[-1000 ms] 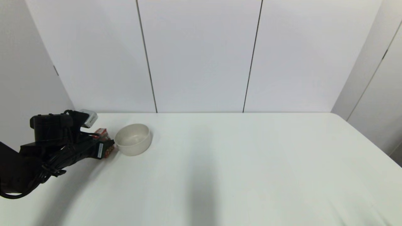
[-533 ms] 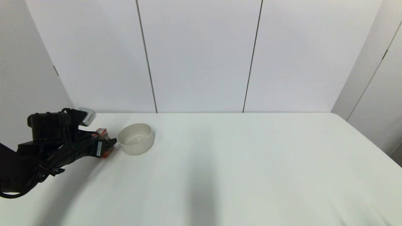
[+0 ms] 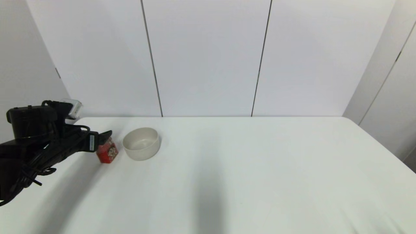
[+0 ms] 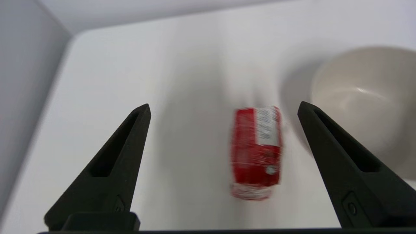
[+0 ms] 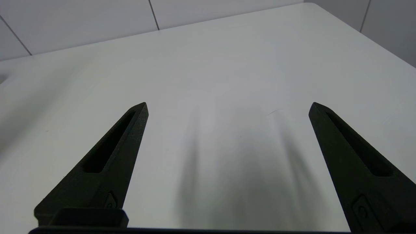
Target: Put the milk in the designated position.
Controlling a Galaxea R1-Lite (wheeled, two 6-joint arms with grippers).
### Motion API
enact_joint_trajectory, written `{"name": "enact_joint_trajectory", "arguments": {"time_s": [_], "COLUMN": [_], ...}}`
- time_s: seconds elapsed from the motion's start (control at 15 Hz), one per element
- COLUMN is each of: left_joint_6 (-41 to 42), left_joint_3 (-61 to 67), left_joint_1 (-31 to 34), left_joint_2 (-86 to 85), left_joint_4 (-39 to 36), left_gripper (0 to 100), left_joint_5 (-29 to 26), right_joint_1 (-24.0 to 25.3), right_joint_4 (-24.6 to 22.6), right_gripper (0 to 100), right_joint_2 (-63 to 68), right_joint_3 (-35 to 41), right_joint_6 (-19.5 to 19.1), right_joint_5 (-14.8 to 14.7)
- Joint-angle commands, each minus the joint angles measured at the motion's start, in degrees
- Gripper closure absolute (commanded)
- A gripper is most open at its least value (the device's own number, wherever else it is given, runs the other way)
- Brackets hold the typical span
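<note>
Head view: left gripper (image 3: 103, 136) at left of frame, fingers wide apart, holding nothing. Milk (image 3: 107, 153) stands on table (image 3: 247, 169) just below fingertips, beside bowl (image 3: 141, 143). Carton long axis runs along finger direction. Right gripper (image 5: 227, 107) also spread wide, empty, far from milk.

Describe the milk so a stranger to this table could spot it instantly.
Start at the white table and go to its far left corner, where a round beige bowl sits. Just left of the bowl, apart from it, stands the milk: a small red carton, the only coloured thing there.
</note>
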Motion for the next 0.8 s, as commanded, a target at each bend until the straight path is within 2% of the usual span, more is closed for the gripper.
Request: {"name": "enact_joint_trajectory", "arguments": {"time_s": [0.07, 0.27, 0.33, 0.6, 0.8], "left_joint_6": [0.69, 2.09, 2.0, 1.83, 1.56], "left_joint_3": [-1.66, -3.95, -3.95, -0.79, 10.46], "left_joint_1": [-0.05, -0.4, -0.49, -0.49, -0.4], "left_joint_2": [-8.76, -21.86, -25.72, -37.59, -48.93], "left_joint_4": [3.37, 15.76, 17.87, 20.77, 23.15], "left_gripper": [0, 0, 0, 0, 0], "left_joint_5": [2.23, 2.14, 2.05, 1.79, 1.87], "right_joint_1": [0.0, 0.0, 0.0, 0.0, 0.0], "right_joint_4": [0.0, 0.0, 0.0, 0.0, 0.0], "right_gripper": [0, 0, 0, 0, 0], "right_joint_2": [0.07, 0.07, 0.07, 0.07, 0.07], "right_joint_3": [0.0, 0.0, 0.0, 0.0, 0.0], "right_joint_6": [0.02, 0.02, 0.11, 0.11, 0.11], "right_joint_5": [-0.01, -0.01, -0.01, -0.01, -0.01]}}
